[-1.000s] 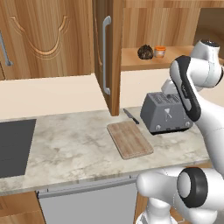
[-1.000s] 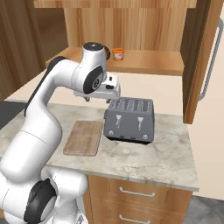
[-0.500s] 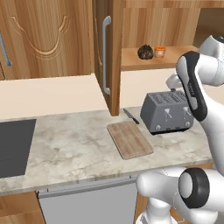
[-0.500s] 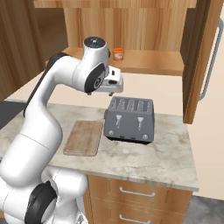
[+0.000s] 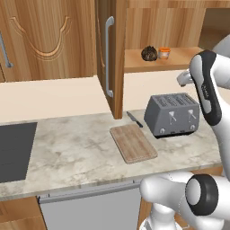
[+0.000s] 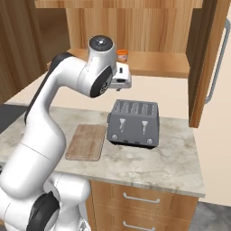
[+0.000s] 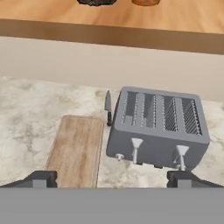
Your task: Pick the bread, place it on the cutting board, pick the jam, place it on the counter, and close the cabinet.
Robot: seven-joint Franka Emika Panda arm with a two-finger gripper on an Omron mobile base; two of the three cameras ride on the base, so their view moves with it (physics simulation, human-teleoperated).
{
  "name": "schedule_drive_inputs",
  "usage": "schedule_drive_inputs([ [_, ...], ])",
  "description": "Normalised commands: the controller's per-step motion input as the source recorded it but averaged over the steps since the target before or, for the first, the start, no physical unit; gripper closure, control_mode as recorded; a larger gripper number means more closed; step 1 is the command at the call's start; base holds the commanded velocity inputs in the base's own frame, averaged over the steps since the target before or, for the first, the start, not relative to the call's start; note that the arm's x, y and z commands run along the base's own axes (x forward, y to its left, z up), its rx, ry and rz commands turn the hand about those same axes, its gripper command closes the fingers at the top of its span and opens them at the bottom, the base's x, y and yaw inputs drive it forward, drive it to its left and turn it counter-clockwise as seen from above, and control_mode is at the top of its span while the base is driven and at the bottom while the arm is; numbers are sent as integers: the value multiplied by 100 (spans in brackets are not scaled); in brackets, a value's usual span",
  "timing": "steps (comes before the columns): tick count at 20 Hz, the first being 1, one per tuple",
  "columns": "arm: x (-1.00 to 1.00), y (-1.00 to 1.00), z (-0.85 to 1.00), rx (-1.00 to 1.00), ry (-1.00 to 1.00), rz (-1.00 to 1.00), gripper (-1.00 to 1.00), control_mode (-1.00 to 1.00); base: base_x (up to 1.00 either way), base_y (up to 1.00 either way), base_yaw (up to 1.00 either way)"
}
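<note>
We've lifted the arm over the last second, and our gripper (image 7: 111, 177) now hangs above the toaster (image 7: 157, 129), jaws wide apart and empty. The bread (image 5: 149, 53) waits on the cabinet (image 5: 155, 27) shelf at twelve o'clock, jam (image 5: 164, 53) just beside it at three. The cutting board (image 5: 133, 143) lies bare, so we judge the first reach is coming.
</note>
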Motion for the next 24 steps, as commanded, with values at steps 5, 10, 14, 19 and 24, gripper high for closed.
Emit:
schedule_drive_inputs([
  [5,15,-16,18,0,-15,2,-100,-100,0,0,0],
  [10,28,-5,12,0,-12,2,-100,-100,0,0,0],
  [14,40,-3,7,0,-2,0,-100,-100,0,0,0],
  [19,42,-2,9,0,0,0,-100,-100,0,0,0],
  [24,41,-7,9,0,0,0,-100,-100,0,0,0],
])
